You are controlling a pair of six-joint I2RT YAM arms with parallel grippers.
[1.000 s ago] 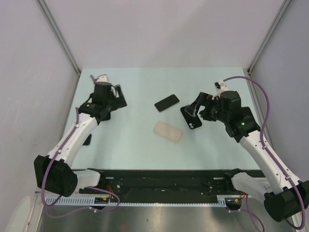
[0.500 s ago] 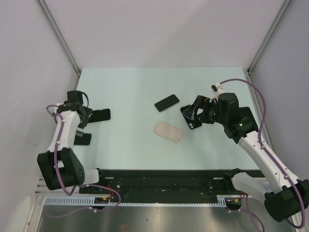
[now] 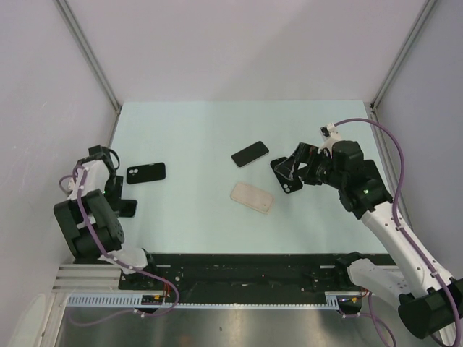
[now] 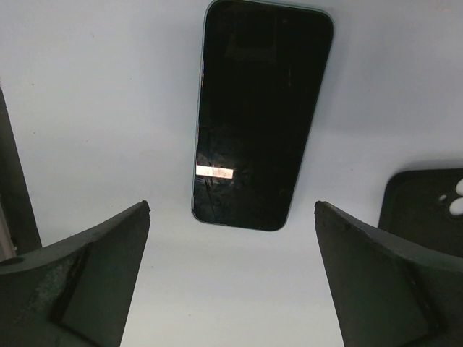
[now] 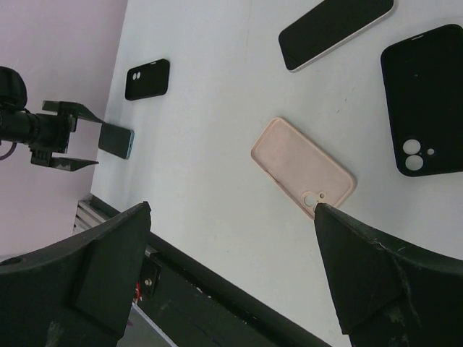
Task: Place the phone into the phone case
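Left gripper (image 4: 231, 217) is spread wide with nothing in it. In its wrist view the teal-edged phone (image 4: 253, 123) lies screen up on the table (image 3: 202, 130), flat, in the upper middle of the frame; its near end sits about level with the two fingertips but it's not touching either finger. The corner of the left-hand black case (image 4: 427, 210) pokes in at the right edge of that view, apart from the phone. From the top camera that phone is at the far left of the table, partly hidden behind the folded-back left arm, and the black case lies just above and to the right of it. Right gripper (image 5: 231, 210) is wide open too and holding nothing, hanging over the right-centre of the table. Below it are a white-edged phone (image 3: 250, 154) lying screen up, the pink case (image 3: 252, 196) open side up toward the bottom, and the right-hand black case (image 5: 423, 94) just beside that phone, on its right. None of those three touch each other, and neither phone is inside a case.
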